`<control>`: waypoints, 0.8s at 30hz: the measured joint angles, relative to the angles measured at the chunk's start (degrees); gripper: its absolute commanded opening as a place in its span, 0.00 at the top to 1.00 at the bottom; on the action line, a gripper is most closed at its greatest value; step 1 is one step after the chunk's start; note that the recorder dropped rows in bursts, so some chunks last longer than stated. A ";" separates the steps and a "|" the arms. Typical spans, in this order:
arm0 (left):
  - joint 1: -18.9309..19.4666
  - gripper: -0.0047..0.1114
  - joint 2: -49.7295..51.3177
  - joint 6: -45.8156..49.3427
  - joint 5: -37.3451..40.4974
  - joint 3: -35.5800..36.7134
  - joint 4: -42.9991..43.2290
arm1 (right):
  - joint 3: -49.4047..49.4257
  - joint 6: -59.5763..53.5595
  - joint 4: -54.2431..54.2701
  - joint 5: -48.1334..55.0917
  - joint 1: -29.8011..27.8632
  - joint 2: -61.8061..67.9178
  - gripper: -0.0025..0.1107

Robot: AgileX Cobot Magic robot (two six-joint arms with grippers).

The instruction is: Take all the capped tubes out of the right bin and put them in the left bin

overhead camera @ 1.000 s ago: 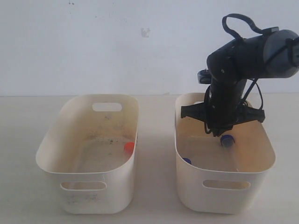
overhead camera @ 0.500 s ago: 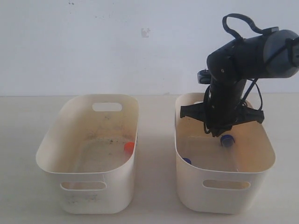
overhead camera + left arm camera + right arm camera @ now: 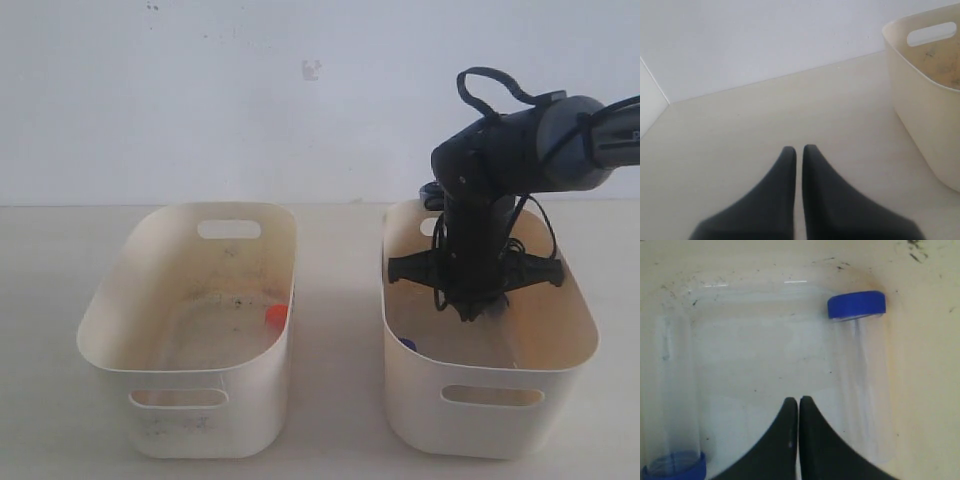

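Pale tabletop [image 3: 340, 400], white wall [image 3: 200, 100]; left gripper [image 3: 799, 149] idle, tips together, beside left bin [image 3: 250, 410] holding one orange-capped tube [image 3: 275, 317]; right gripper [image 3: 798, 401], tips together and empty, low in right bin [image 3: 490, 425] between two blue-capped tubes [image 3: 856, 305]: pick step, next likely open and straddle one.

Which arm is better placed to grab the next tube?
Right. The right gripper is down inside the right bin, shut fingers between two blue-capped tubes; the left gripper is over the table outside the left bin.
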 measured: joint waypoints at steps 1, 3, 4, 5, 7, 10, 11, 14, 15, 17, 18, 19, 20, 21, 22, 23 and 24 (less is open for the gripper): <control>0.00 0.92 0.00 0.00 0.00 0.00 0.00 | 0.00 -0.14 -0.12 0.00 0.00 0.10 0.97; 0.00 0.92 0.00 0.00 0.00 0.00 0.00 | 0.00 -0.14 -0.42 0.00 0.00 0.10 0.91; 0.00 0.92 0.00 0.00 0.00 0.00 0.00 | 0.00 -0.14 -0.70 0.00 0.00 0.21 0.86; 0.00 0.92 0.00 0.00 0.00 0.00 0.00 | 0.00 -0.14 -0.83 0.00 0.00 0.21 0.80; 0.00 0.92 0.00 0.00 0.00 0.00 0.00 | 0.00 -0.90 -1.15 -0.23 0.00 0.45 0.60; 0.00 0.92 0.00 0.00 0.00 0.00 0.00 | 0.00 -1.98 -1.04 -1.17 0.00 0.53 0.45; 0.00 0.92 0.00 0.00 0.00 0.00 0.00 | 0.00 -2.39 -0.67 -2.10 0.00 0.53 0.45; 0.00 0.92 0.00 0.00 0.00 0.00 0.00 | 0.00 -4.78 2.41 -3.61 0.00 0.53 0.39; 0.00 0.92 0.00 0.00 0.00 0.00 0.00 | 0.00 -5.99 4.19 -4.26 0.00 0.78 0.30; 0.00 0.92 0.00 0.00 0.00 0.00 0.00 | 0.00 -7.30 5.19 -4.15 0.00 1.67 0.20; 0.00 0.92 0.00 0.00 0.00 0.00 0.00 | 0.00 -8.34 5.30 -3.59 0.00 2.50 0.19; 0.00 0.92 0.00 0.00 0.00 0.00 0.00 | 0.00 -8.79 5.30 -3.50 0.00 2.81 0.19; 0.00 0.92 0.00 0.00 0.00 0.00 0.00 | 0.00 -9.24 5.30 -3.50 0.00 2.86 0.19; 0.00 0.92 0.00 0.00 0.00 0.00 0.00 | 0.00 -9.24 5.30 -3.50 0.00 2.86 0.19; 0.00 0.92 0.00 0.00 0.00 0.00 0.00 | 0.00 -9.24 5.20 -3.50 0.00 2.86 0.19; 0.00 0.92 0.00 0.00 0.00 0.00 0.00 | 0.00 -9.24 5.10 -3.50 0.00 2.86 0.19; 0.00 0.92 0.00 0.00 0.00 0.00 0.00 | 0.00 -9.24 4.85 -3.50 0.00 2.86 0.19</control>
